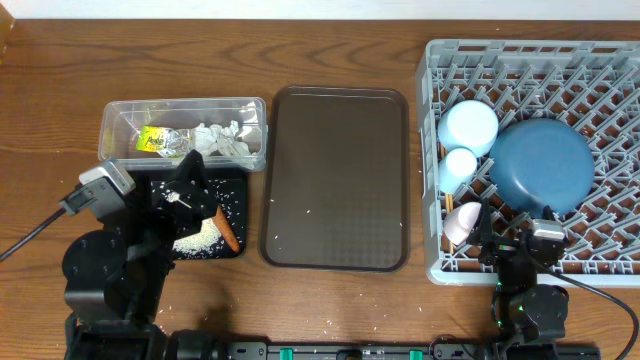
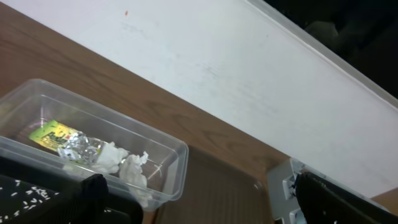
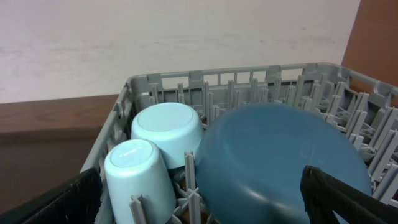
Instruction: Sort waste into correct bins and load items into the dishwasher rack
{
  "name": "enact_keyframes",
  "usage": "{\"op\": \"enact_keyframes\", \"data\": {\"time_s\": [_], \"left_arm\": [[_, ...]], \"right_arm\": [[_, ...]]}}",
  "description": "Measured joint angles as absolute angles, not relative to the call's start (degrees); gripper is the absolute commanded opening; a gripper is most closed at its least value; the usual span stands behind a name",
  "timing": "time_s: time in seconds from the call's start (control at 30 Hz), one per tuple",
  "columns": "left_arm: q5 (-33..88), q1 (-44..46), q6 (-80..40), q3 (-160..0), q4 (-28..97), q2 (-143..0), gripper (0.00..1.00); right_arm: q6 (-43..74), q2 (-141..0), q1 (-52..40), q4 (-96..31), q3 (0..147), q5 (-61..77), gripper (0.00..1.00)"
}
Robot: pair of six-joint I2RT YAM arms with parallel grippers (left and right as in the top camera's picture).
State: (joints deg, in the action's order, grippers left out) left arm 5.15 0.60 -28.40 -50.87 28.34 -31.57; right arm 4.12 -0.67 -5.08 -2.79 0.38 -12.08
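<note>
L tool (image 1: pixel 192 182), R tool (image 1: pixel 512 224) apart; rack (image 1: pixel 622 58): bowl, two blue cups (image 1: pixel 460 163), pink cup (image 1: pixel 462 222); tub (image 1: pixel 108 128): tissue (image 1: pixel 222 136), wrapper (image 1: pixel 152 141).

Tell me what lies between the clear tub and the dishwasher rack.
The brown serving tray fills that stretch, bare apart from a few white specks. The overhead view shows it.

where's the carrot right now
In the overhead view, the carrot lies in the black tray on the left side, right beside the rice pile. The clear tub sits just beyond the tray.
</note>
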Motion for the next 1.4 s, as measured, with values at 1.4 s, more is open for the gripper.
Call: {"op": "enact_keyframes", "data": {"time_s": [1.4], "left_arm": [[6.1, 5.9, -33.3, -8.1, 1.8, -1.8, 0.98]], "right_arm": [[4.1, -0.7, -5.1, -2.8, 0.4, -12.1, 0.99]]}}
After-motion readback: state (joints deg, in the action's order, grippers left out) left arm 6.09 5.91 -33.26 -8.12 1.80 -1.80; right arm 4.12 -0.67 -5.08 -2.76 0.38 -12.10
